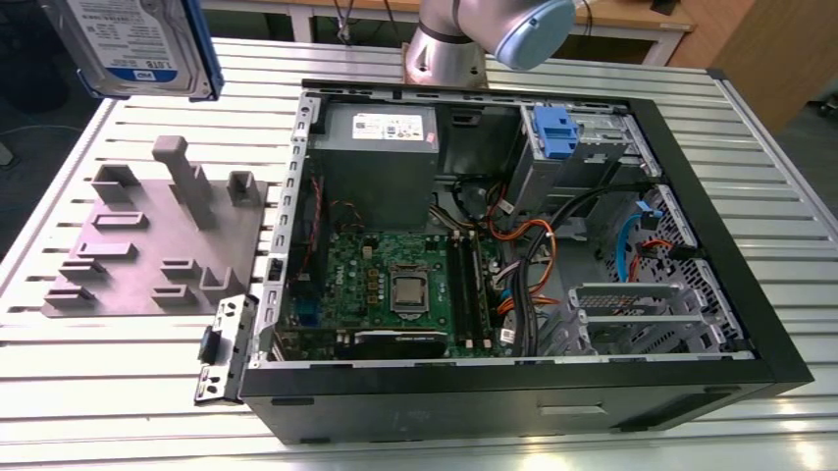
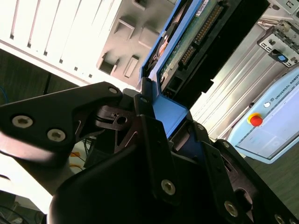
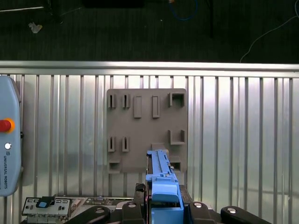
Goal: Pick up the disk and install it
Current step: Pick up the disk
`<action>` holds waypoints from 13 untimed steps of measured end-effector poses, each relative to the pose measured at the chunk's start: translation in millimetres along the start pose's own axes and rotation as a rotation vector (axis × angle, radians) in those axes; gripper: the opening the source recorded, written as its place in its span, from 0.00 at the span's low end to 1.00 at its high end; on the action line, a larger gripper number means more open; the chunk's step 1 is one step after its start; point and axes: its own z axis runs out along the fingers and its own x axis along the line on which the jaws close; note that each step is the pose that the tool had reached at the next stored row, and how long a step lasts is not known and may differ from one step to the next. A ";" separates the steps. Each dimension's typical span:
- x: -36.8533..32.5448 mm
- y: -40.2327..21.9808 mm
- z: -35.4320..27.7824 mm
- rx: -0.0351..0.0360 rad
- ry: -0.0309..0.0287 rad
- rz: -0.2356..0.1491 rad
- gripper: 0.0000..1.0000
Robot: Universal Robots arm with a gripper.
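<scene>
i see a slatted metal desk (image 1: pixel 118 383). on it sit a grey pegged plate (image 1: pixel 137 226) and, just beside it, an open computer case (image 1: pixel 524 397).

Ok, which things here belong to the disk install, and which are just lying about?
In the job: disk, held aloft in the part-open pincer; open computer case, likely where it goes.
Lying about: grey pegged plate beside the case; control pendant with a red button, on the slatted table.
</scene>
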 end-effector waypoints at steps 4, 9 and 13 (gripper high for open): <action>0.0 -0.8 0.0 0.0000 0.0000 0.000 0.36; 0.0 -1.6 0.0 0.0000 0.0000 0.000 0.36; 0.0 -2.4 0.0 0.0000 0.0000 0.000 0.36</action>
